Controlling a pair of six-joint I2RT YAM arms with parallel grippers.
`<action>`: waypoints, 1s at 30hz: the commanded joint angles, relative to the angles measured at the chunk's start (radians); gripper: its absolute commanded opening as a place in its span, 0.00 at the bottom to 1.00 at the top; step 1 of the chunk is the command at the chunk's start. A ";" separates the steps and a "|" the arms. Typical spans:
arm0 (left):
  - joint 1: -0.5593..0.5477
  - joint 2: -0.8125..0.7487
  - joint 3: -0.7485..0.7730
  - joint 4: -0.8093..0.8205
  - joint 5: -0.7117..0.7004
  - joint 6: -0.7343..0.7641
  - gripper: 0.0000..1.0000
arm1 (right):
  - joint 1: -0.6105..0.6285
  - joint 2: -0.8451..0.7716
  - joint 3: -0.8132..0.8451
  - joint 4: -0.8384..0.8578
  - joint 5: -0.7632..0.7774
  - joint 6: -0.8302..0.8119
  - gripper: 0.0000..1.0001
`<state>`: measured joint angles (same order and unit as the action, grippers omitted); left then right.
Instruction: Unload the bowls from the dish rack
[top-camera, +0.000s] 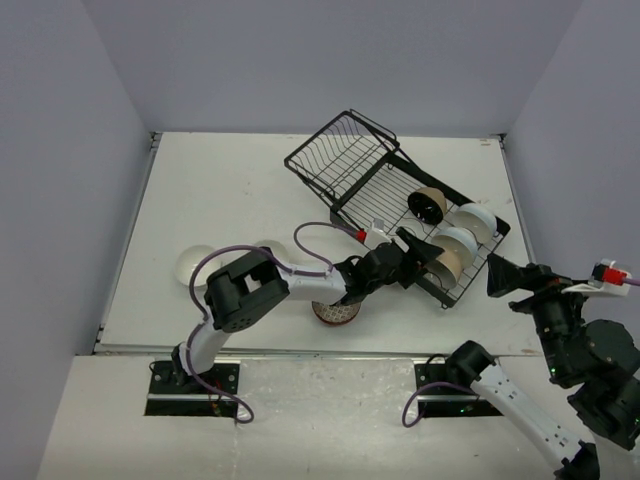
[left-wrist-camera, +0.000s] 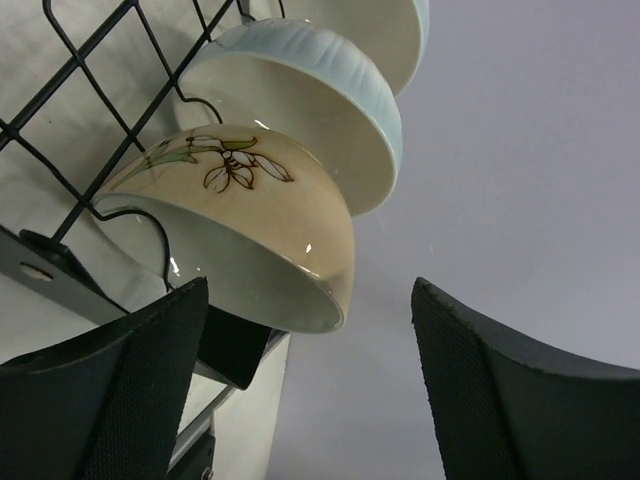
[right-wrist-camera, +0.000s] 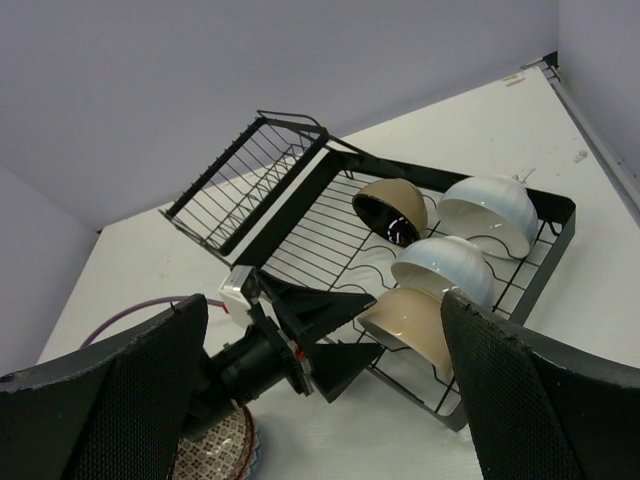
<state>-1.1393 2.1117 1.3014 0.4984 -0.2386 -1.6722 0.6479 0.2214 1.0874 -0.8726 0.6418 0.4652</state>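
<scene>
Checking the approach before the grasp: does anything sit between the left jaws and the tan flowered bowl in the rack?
Nothing visible does. The left gripper, jaws open, faces the tan flowered bowl directly; the dish rack wires lie beneath it and a pale blue bowl sits behind it.

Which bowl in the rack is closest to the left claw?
The tan flower-painted bowl, at the dish rack's near end; the others sit farther back.

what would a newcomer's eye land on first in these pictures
A black wire dish rack sits skewed on the table's right side, four bowls standing on edge in it. The left arm reaches in, its open jaws flanking the rim of the nearest one, a tan bowl with a painted flower. A brown patterned bowl sits under that arm.
</scene>
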 joint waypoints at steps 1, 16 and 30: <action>0.010 0.027 0.050 0.091 -0.005 -0.031 0.80 | 0.001 -0.001 -0.009 -0.002 -0.022 -0.031 0.99; 0.021 0.114 0.108 0.106 0.025 -0.057 0.45 | 0.001 -0.005 -0.014 0.004 -0.024 -0.040 0.99; 0.018 0.110 0.093 0.141 0.013 -0.063 0.00 | 0.001 -0.007 -0.020 0.004 -0.045 -0.048 0.99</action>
<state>-1.1404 2.2162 1.3857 0.6258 -0.1921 -1.7451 0.6479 0.2195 1.0725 -0.8730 0.6098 0.4381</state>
